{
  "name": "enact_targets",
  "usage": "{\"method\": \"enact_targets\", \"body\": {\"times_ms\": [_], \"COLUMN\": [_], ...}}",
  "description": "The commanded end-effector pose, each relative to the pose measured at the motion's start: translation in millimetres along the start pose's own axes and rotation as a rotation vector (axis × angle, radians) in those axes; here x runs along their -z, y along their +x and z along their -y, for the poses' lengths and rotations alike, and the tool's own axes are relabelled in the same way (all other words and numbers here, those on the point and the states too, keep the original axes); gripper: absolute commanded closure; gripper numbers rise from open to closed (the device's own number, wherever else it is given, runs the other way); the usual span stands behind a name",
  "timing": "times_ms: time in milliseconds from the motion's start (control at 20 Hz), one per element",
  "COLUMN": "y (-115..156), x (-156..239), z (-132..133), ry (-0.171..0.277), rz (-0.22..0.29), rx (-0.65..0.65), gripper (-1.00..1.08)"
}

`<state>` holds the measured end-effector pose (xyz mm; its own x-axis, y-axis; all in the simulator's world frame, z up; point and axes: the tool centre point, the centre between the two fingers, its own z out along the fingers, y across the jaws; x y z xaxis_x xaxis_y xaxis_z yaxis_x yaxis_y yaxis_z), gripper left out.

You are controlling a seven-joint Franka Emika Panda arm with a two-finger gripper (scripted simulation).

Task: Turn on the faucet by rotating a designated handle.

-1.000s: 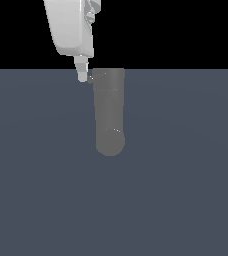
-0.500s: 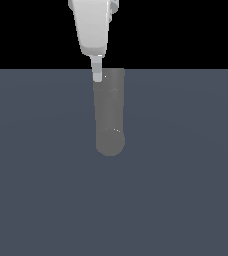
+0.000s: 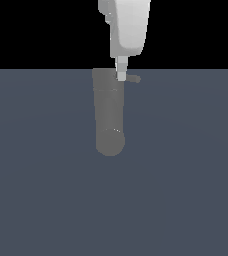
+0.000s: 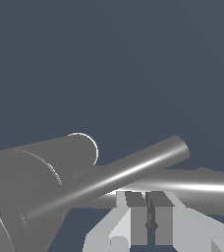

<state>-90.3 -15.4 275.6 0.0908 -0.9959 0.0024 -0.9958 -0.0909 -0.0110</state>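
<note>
Now the gripper (image 3: 121, 75) hangs at the far end of the faucet (image 3: 108, 115), a grey cylinder lying on the dark floor (image 3: 186, 175) with its rounded end toward the camera. The handle (image 3: 133, 78) sticks out just beside the fingertips, on the exterior view's right. In the wrist view the fingers (image 4: 136, 216) are almost pressed together, holding nothing, with the handle (image 4: 109, 178) just ahead of them.

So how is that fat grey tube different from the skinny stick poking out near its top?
The faucet is a thick cylinder with one rounded end; the handle is a far slimmer straight rod. The faucet runs lengthwise down the exterior view, while the handle sticks out sideways toward that view's right. The tool sits at the handle, not along the faucet's body. Both are plain shiny grey.
</note>
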Motion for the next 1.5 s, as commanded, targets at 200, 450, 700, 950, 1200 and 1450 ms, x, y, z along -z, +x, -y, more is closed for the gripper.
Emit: {"method": "enact_targets", "body": {"times_ms": [200,450,700,950,1200,1450], "y": [14.2,31.8,49.3,66.6,83.6,96.8], "x": [-0.9,-1.9,-3.0,-4.0,-5.0,-5.7], "z": [9.9,22.0,33.8,45.3,56.5,65.2], "ry": [-0.002,-0.004,-0.006,-0.008,-0.009,-0.011], "rz": [0.000,0.000,0.001,0.001,0.002,0.002], "rx": [-0.008,-0.018,-0.027,-0.037,-0.046,-0.053], "gripper": [1.08,1.08,1.08,1.08,1.08,1.08]}}
